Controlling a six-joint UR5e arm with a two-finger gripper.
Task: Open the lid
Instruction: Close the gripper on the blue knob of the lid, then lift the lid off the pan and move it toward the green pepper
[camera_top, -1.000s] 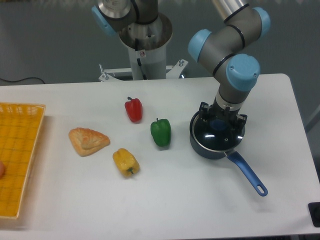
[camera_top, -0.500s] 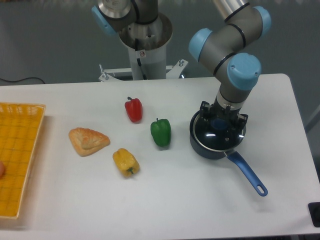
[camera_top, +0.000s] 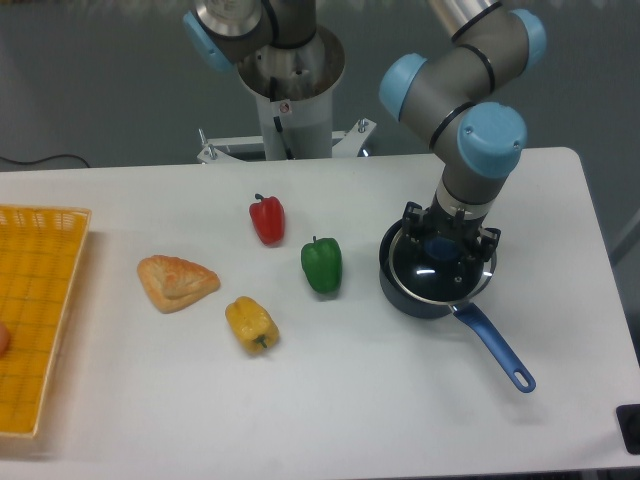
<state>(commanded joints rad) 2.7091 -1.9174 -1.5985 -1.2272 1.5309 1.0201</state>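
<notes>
**Fingers down on the knob of the saucepan lid**

While the arm reaches straight down over the right half of the white bench (camera_top: 400, 390), its gripper (camera_top: 447, 243) sits directly above the dark blue saucepan (camera_top: 405, 296); the fingers (camera_top: 411, 222) stand either side of the blue centre knob of the lid (camera_top: 437, 281), set fairly wide, though whether they actually press on the knob cannot be told from this angle; the lid, clear glass with a thin metal rim, appears shifted slightly to the right over the pan's mouth; the pan's long blue handle (camera_top: 497, 349) runs toward the bench's front right. Left of the pan stands a green bell pepper (camera_top: 322, 265); a red bell pepper (camera_top: 267, 220) lies further back; a yellow bell pepper (camera_top: 251, 324) lies nearer the front, beside a triangular pastry (camera_top: 176, 282); a yellow basket (camera_top: 42, 300) sits at the far left edge.
</notes>
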